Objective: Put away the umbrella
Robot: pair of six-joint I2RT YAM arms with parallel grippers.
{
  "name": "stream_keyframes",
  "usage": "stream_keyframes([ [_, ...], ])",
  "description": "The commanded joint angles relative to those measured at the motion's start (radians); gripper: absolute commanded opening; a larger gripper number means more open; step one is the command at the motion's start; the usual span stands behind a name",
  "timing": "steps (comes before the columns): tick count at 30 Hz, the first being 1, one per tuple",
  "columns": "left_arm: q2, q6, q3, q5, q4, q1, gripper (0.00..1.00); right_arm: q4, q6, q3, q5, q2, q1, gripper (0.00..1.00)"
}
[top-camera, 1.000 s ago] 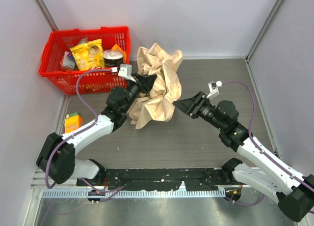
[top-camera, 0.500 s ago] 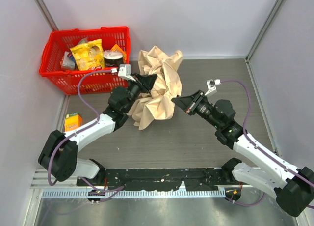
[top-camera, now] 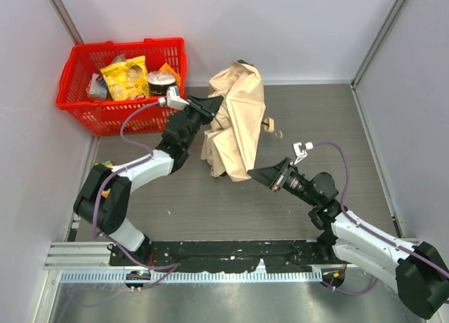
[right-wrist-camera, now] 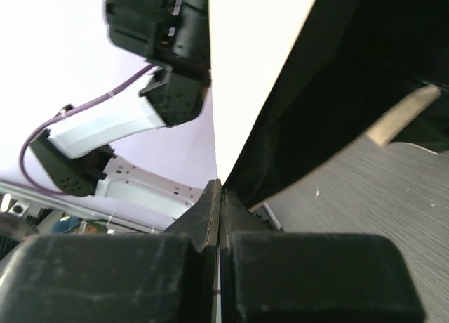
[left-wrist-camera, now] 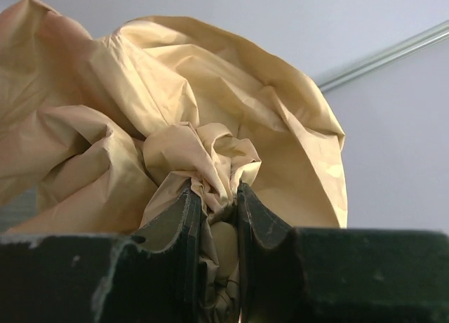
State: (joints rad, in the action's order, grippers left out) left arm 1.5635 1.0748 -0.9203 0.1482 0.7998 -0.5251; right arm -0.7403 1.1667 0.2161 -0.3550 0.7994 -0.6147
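Observation:
The umbrella is a crumpled pale beige canopy held up between my grippers at the back centre, with its cream handle poking out on the right. My left gripper is shut on a bunched knot of its fabric, and a cream knob sits between the fingers. My right gripper sits at the canopy's lower tip. In the right wrist view its jaws are pressed together on a thin edge of the umbrella's fabric, which rises from the tips.
A red basket holding snack packs and a cup stands at the back left, beside the left arm. Grey walls close in on the left, back and right. The arms' base rail runs along the near edge.
The right gripper has shut and drawn back toward the near side with the canopy's lower edge. The left gripper has moved the bundle sideways, and the fabric now hangs longer and narrower.

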Motion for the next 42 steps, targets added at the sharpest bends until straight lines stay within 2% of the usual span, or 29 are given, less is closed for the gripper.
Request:
stream_keyframes([
  [1, 0.012, 0.146, -0.057, -0.059, 0.197, 0.002, 0.0, -0.173, 0.019, -0.001, -0.082, -0.003, -0.01, 0.03],
  [2, 0.01, 0.145, -0.055, -0.073, 0.202, 0.002, 0.0, -0.142, -0.004, 0.005, -0.081, -0.008, -0.011, 0.08],
  [4, 0.004, 0.122, -0.063, -0.129, 0.207, 0.01, 0.0, 0.045, -0.089, 0.032, -0.078, -0.034, -0.011, 0.19],
  [5, 0.006, 0.11, -0.077, -0.195, 0.203, 0.019, 0.0, 0.215, -0.126, 0.069, -0.078, -0.049, -0.013, 0.22],
  [6, 0.006, 0.099, -0.087, -0.249, 0.193, 0.03, 0.0, 0.311, -0.244, 0.095, -0.062, -0.083, -0.011, 0.25],
  [7, 0.004, 0.099, -0.094, -0.31, 0.182, 0.04, 0.0, 0.569, -0.388, 0.173, -0.033, -0.106, -0.01, 0.26],
  [8, 0.003, 0.093, -0.095, -0.359, 0.18, 0.051, 0.0, 0.685, -0.444, 0.21, 0.076, -0.15, -0.011, 0.31],
  [9, 0.001, 0.091, -0.092, -0.419, 0.179, 0.063, 0.0, 0.89, -0.537, 0.286, 0.127, -0.172, -0.01, 0.35],
  [10, 0.0, 0.093, -0.091, -0.476, 0.174, 0.077, 0.0, 0.954, -0.576, 0.316, 0.231, -0.21, -0.01, 0.44],
  [11, -0.002, 0.093, -0.088, -0.517, 0.174, 0.086, 0.0, 1.061, -0.64, 0.38, 0.284, -0.222, -0.01, 0.48],
  [12, -0.002, 0.091, -0.091, -0.574, 0.171, 0.094, 0.0, 1.105, -0.663, 0.416, 0.351, -0.245, -0.01, 0.55],
  [13, -0.002, 0.089, -0.1, -0.625, 0.159, 0.103, 0.0, 1.146, -0.712, 0.466, 0.405, -0.253, -0.01, 0.57],
  [15, 0.0, 0.082, -0.13, -0.749, 0.139, 0.112, 0.0, 1.183, -0.772, 0.557, 0.459, -0.226, -0.01, 0.63],
  [18, -0.037, 0.034, -0.149, -0.88, 0.061, 0.119, 0.0, 1.228, -0.829, 0.745, 0.487, -0.123, -0.008, 0.63],
  [21, -0.121, -0.076, -0.124, -0.912, -0.061, 0.119, 0.0, 1.225, -0.907, 0.865, 0.301, 0.022, -0.008, 0.63],
  [24, -0.196, -0.186, -0.129, -0.912, -0.247, 0.119, 0.0, 1.233, -0.956, 0.965, 0.206, 0.125, -0.008, 0.63],
  [26, -0.235, -0.222, -0.127, -0.923, -0.315, 0.119, 0.0, 1.211, -0.973, 0.988, 0.16, 0.167, -0.007, 0.65],
  [29, -0.267, -0.234, -0.121, -0.952, -0.359, 0.117, 0.0, 1.132, -0.972, 0.985, 0.096, 0.195, -0.008, 0.77],
  [32, -0.286, -0.216, -0.111, -0.967, -0.364, 0.116, 0.0, 1.049, -0.949, 0.956, 0.076, 0.201, -0.008, 0.78],
  [36, -0.284, -0.187, -0.114, -0.987, -0.344, 0.112, 0.0, 1.084, -0.954, 0.974, 0.065, 0.208, -0.013, 0.79],
  [42, -0.283, -0.233, -0.138, -0.894, -0.445, 0.111, 0.0, 1.096, -0.908, 0.959, 0.105, 0.156, -0.028, 0.79],
])
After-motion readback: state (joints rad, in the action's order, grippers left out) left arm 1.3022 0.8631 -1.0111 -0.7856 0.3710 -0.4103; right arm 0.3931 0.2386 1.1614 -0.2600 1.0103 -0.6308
